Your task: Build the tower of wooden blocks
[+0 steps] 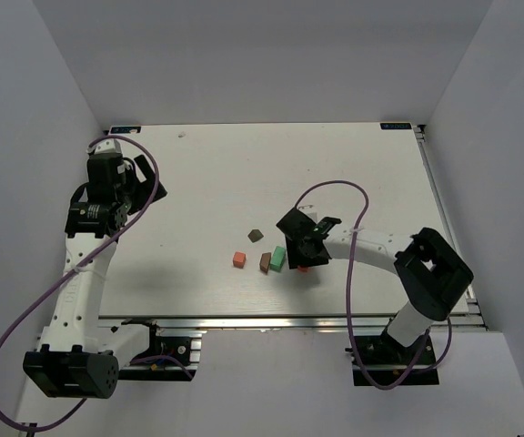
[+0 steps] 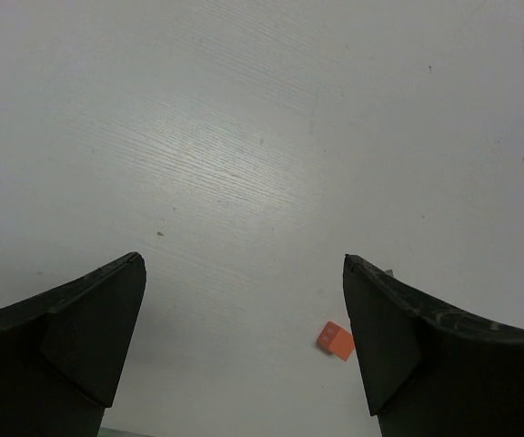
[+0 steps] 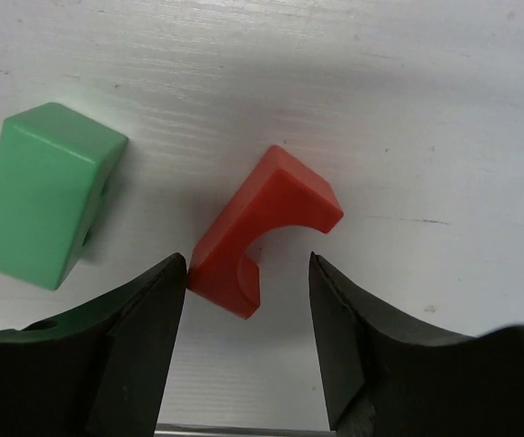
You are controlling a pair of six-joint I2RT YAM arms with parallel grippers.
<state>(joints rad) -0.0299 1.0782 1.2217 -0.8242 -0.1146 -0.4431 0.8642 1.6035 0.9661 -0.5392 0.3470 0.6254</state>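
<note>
The red notched piece (image 3: 262,228) lies on the table between the open fingers of my right gripper (image 3: 248,269); its corner is at the left fingertip. The mint-green slab (image 3: 48,191) stands just to its left, also in the top view (image 1: 278,259). A brown block (image 1: 265,263) sits against the green slab, another brown piece (image 1: 256,235) lies a little farther back, and the orange cube (image 1: 239,259) lies to the left. My left gripper (image 1: 135,182) is open and empty, far to the left; the orange cube shows by its right finger in the left wrist view (image 2: 336,340). No tower stands.
The white table (image 1: 244,164) has a metal rail along its near edge (image 1: 289,319). White walls enclose the back and sides. A purple cable loops over my right arm (image 1: 362,246).
</note>
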